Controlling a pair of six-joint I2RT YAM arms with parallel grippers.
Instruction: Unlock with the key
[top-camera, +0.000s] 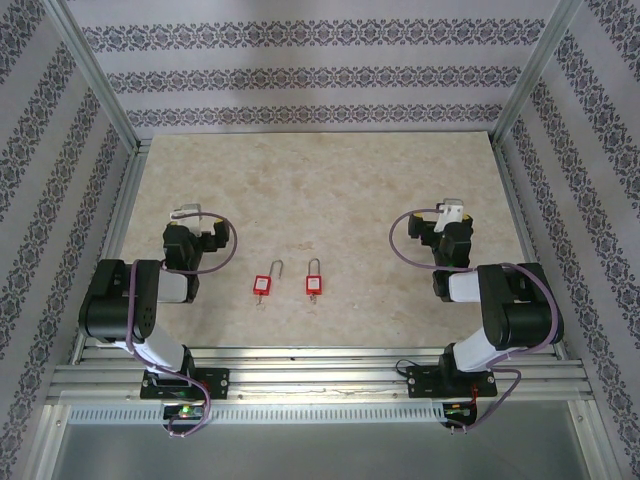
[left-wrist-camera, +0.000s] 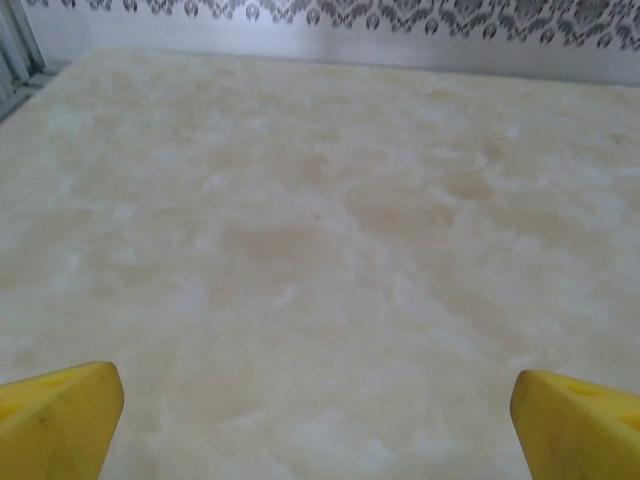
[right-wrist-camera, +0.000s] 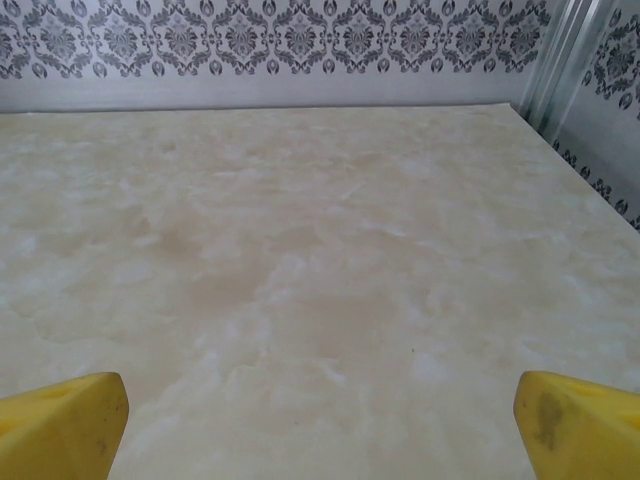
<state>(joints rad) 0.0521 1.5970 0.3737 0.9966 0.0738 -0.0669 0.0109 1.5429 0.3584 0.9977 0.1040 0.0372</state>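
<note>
Two small red padlocks with silver shackles lie side by side on the marbled table, near its front middle. The left padlock (top-camera: 263, 286) has a hooked shackle and the right padlock (top-camera: 314, 284) a narrow one. I cannot make out a key at this size. My left gripper (top-camera: 186, 212) is moving above the table at the left, apart from the locks. My right gripper (top-camera: 450, 208) is moving above the table at the right, also apart from them. In the wrist views each gripper's yellow fingertips (left-wrist-camera: 60, 415) (right-wrist-camera: 60, 420) stand wide apart over bare tabletop, so left gripper (left-wrist-camera: 320, 425) and right gripper (right-wrist-camera: 320, 425) are open and hold nothing.
Patterned walls and metal frame posts (top-camera: 95, 75) enclose the table (top-camera: 320, 190) on three sides. An aluminium rail (top-camera: 320, 375) runs along the near edge, where both arm bases are bolted. Purple cables loop beside each wrist.
</note>
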